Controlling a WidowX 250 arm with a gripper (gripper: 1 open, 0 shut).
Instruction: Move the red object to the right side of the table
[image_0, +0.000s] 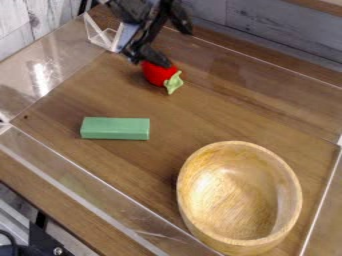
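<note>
The red toy fruit (156, 74) lies towards the far side of the bench (227, 95), its leafy tip towards the camera, beyond the green block (115, 128). The pincer (152, 63) is right at it, jaws apart, with no grip made out. By my reckoning 0 of 3 steps are finished: grasp, carry right, release. I see 0 readable labels or brands.

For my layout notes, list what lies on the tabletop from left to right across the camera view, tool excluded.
Flat green rectangular block, small rounded red toy fruit with pale green leafy tip, round light wooden bowl.
</note>
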